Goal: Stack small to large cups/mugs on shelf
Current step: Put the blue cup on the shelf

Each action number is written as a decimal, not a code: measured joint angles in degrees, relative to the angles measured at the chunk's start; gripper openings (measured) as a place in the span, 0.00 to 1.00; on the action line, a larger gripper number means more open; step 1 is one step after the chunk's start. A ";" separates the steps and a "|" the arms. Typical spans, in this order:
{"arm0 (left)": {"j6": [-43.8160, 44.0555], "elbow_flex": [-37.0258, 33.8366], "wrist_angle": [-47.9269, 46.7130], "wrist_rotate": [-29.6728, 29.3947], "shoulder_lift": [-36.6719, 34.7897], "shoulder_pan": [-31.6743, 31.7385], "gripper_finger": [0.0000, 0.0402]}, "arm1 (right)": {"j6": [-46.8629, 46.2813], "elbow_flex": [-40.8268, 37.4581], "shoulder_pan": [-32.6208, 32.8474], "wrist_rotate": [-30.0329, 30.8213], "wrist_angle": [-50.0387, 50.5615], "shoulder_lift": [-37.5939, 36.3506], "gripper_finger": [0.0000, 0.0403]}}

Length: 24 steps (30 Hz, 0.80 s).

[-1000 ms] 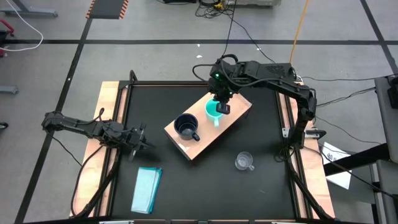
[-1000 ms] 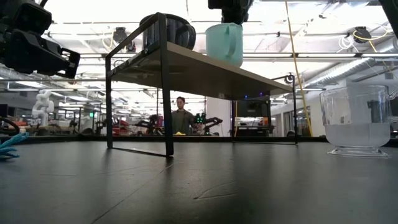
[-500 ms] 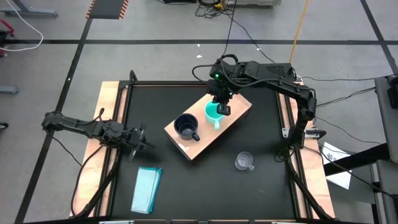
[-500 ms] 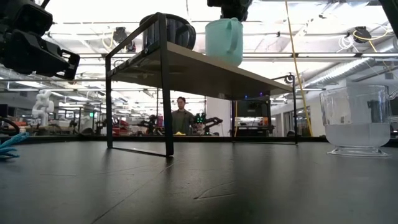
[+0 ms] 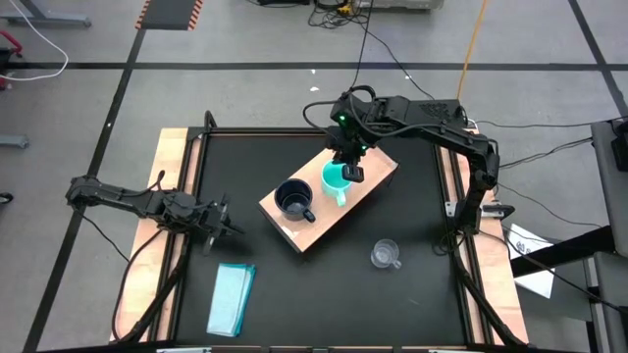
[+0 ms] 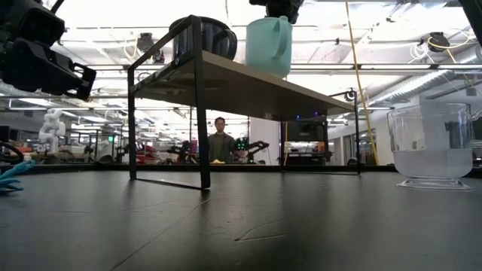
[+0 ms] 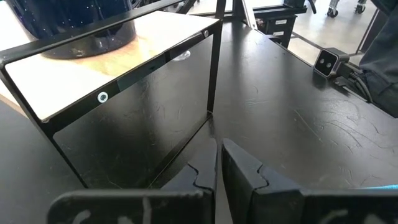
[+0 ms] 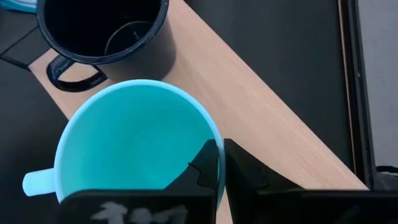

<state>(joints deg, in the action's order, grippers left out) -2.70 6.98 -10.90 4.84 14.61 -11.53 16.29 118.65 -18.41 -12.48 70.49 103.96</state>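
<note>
The left claw [image 5: 218,222] waits low over the tabletop [image 5: 265,294] near its left edge, its fingers nearly together and holding nothing, just short of the shelf [image 5: 373,181] leg. On the shelf's left end stands the navy mug [image 5: 293,200]. To its right, the teal mug [image 5: 337,177] has changed: over the last second it has crept leftward toward the navy mug and slid a little toward the shelf's front edge, its base still on the board. The right claw [image 5: 349,165] is pinched on its rim, one finger inside and one outside. That reads as a shift along the shelf, not yet a lift, probably to nest teal into navy. Farther right, the clear cup [image 5: 385,254] sits untouched on the tabletop, well apart from the shelf.
</note>
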 joint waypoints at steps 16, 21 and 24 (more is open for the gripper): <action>0.00 0.00 -0.02 -0.14 0.00 -0.02 0.06 | -1.86 -0.11 0.04 -2.59 -2.01 0.00 0.00; -0.02 0.00 -0.04 -0.37 0.00 0.00 0.06 | -1.77 -3.43 0.11 -0.75 -2.94 -0.07 0.00; -0.17 0.00 -0.04 -0.39 0.00 -0.01 0.06 | -1.67 -4.79 0.15 0.64 -2.87 0.02 0.00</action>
<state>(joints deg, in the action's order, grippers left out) -2.87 6.98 -10.94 4.46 14.61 -11.54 14.63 113.86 -18.26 -11.84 67.61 103.98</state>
